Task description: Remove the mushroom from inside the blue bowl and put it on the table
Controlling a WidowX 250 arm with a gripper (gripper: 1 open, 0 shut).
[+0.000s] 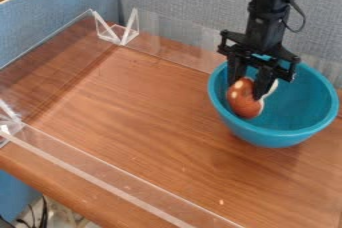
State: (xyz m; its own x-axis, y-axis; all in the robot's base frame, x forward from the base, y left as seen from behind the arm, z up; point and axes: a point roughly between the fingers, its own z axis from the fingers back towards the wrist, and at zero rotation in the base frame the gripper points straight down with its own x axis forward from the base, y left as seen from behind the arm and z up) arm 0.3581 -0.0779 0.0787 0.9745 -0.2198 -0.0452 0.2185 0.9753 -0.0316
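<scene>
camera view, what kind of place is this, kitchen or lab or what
Most likely a robot test bench in a lab or office, not a kitchen. The wood-grain table is fenced by low clear acrylic walls, blue partition panels stand behind it, and the only props are a toy mushroom and a blue bowl.

surface: table (120, 112), wood-grain | on it: blue bowl (301, 122)

Between the matt black fingers (258, 70) sits the mushroom (243, 97), its orange-brown cap smooth with a slight sheen and the stem a dull cream. Below the fingers, the blue bowl (305, 120) looks like glossy plastic (light glints along its rim). The table (127, 122) shows reddish wood grain, smooth, semi-gloss, edged with clear acrylic walls (80, 167).
</scene>
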